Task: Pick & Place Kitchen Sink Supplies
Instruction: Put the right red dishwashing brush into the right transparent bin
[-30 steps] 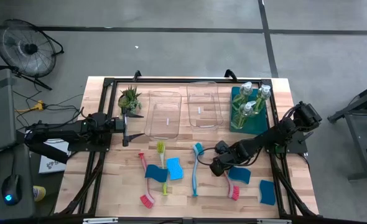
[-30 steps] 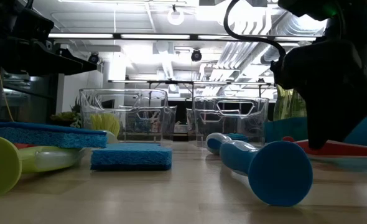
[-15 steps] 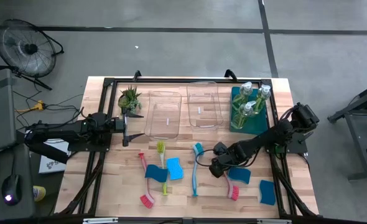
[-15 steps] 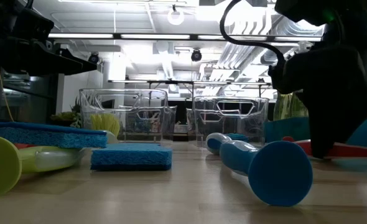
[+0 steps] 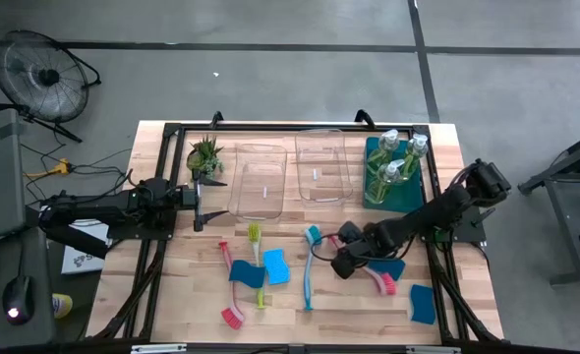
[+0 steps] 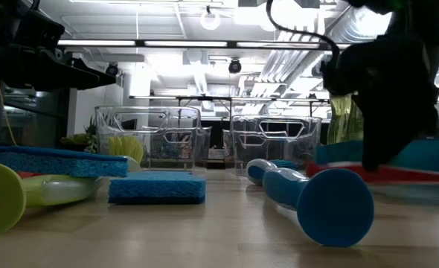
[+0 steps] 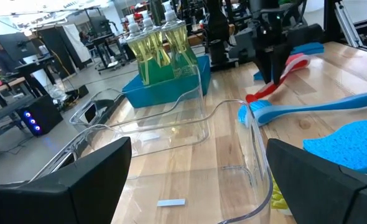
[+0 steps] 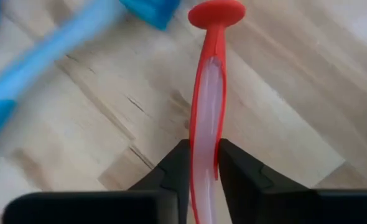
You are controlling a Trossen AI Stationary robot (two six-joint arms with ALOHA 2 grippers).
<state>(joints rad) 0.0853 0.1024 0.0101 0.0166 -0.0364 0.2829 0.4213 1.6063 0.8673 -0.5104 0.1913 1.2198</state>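
A red dish brush (image 8: 207, 93) is being gripped by its handle between the closed-in fingers (image 8: 236, 171) of the right gripper (image 5: 347, 258), low over the right half of the table (image 5: 290, 315), just beside a blue sponge (image 5: 388, 267) and near the teal dish brush (image 5: 310, 267). The left gripper (image 5: 198, 204) is being held wide apart and empty at the table's left edge, beside a clear bin (image 5: 259, 181).

Right claw (image 5: 346, 262) clamped, low over mid-table; left claw (image 5: 200, 204) spread, waiting.
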